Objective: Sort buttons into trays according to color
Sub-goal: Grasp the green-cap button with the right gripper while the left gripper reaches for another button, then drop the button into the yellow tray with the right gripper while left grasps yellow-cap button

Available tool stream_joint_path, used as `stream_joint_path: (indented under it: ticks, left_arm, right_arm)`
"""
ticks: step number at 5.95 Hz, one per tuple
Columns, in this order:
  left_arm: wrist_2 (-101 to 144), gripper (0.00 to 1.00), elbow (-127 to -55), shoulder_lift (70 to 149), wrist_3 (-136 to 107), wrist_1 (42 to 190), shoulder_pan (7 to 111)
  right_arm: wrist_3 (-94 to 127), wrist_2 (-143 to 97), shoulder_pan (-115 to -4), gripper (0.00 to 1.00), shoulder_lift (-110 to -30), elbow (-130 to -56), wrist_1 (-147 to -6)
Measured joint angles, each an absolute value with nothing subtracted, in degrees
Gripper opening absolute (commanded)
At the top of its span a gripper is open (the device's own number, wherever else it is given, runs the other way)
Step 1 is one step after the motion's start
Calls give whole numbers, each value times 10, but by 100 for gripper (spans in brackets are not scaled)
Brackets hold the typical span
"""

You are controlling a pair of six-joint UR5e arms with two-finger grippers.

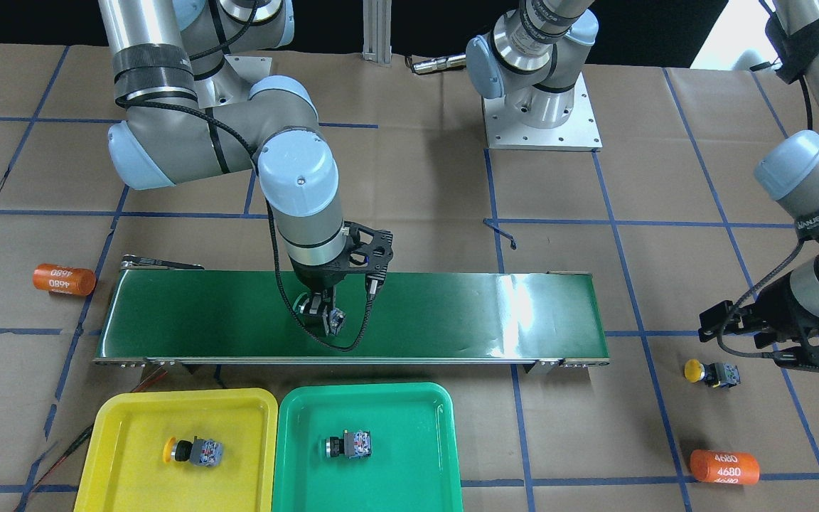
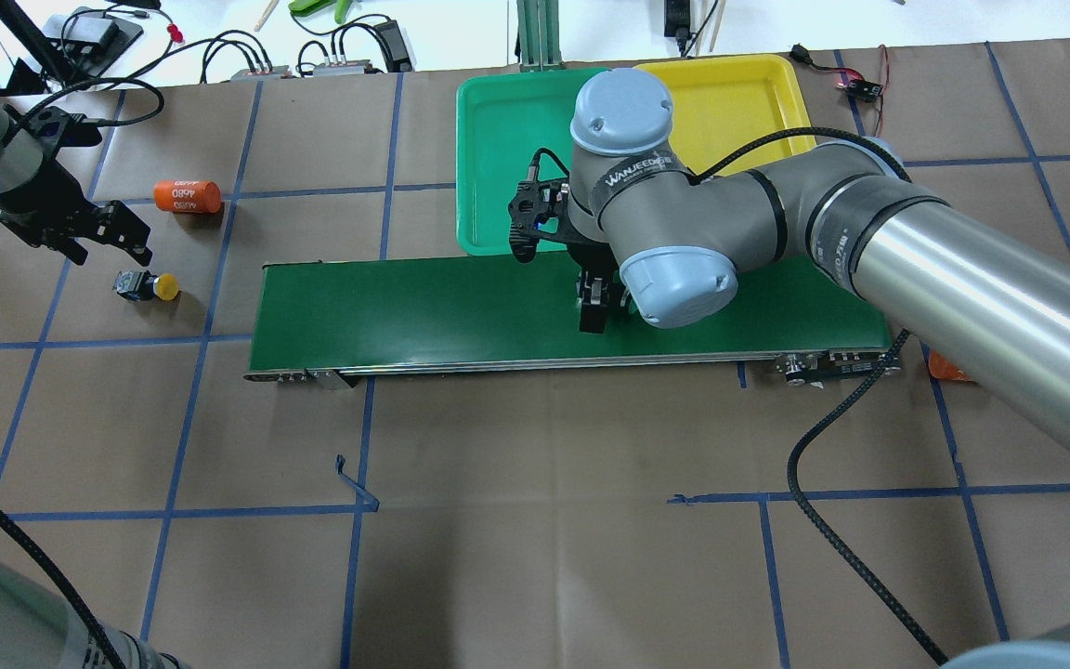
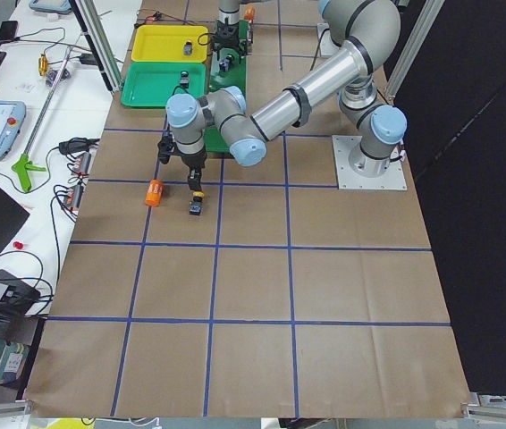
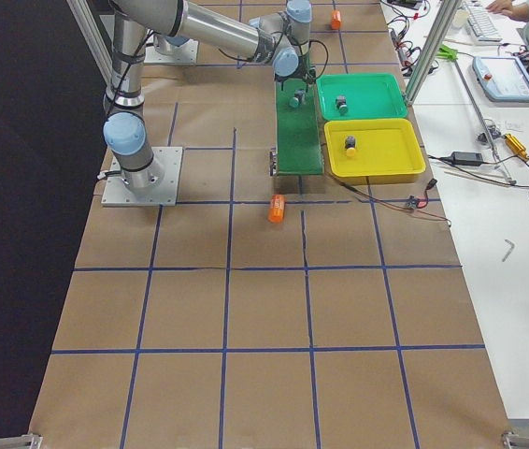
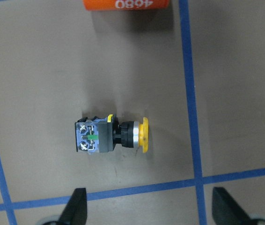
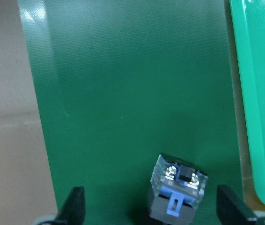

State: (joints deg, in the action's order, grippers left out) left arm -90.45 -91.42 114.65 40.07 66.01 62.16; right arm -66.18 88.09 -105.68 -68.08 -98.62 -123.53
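My right gripper [image 6: 151, 211] is open low over the conveyor belt, its fingertips on either side of a button [image 6: 177, 190] that lies on its side on the belt; its cap is hidden. It also shows in the front view [image 1: 333, 320]. My left gripper [image 5: 151, 208] is open above a yellow button [image 5: 111, 136] that lies on its side on the paper [image 1: 712, 372]. The yellow tray [image 1: 118, 427] holds a yellow button [image 1: 193, 451]. The green tray [image 1: 402, 419] holds a green button [image 1: 349, 446].
The long dark-green conveyor belt [image 1: 466, 313] runs across the table in front of both trays. One orange "4680" cylinder [image 1: 63, 279] lies off the belt's end near my right arm. Another [image 1: 724, 466] lies close to the yellow button on the paper.
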Motion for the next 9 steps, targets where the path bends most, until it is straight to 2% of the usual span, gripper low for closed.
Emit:
stream_joint_path:
  ticks: [1, 2, 3, 4, 6, 7, 8, 9]
  left_arm:
    - [-904, 94, -915, 1160, 516, 656, 611]
    - [-904, 94, -919, 1174, 631, 645, 600]
    - [-904, 93, -927, 1186, 766, 613, 594]
    - [-904, 91, -930, 1199, 881, 582, 592]
    - [-901, 87, -929, 1227, 1032, 532, 593]
    - [-897, 61, -929, 1233, 1071, 523, 594]
    - [-891, 21, -929, 1236, 1091, 520, 594]
    - [-889, 7, -929, 1237, 1096, 519, 594]
  right_arm:
    - [-686, 882, -1029, 99, -685, -1003, -1241]
    - [-706, 882, -1007, 66, -692, -1026, -1255]
    - [-723, 886, -991, 18, -700, -1047, -1273]
    - [-731, 904, -981, 6, -707, -1060, -1279]
    - [-749, 939, -966, 5, -721, -1069, -1276]
    - [-782, 943, -943, 6, -733, -1069, -1274]
    - [-820, 944, -917, 6, -748, -1067, -1266]
    - [-845, 944, -900, 6, -763, -1054, -1254]
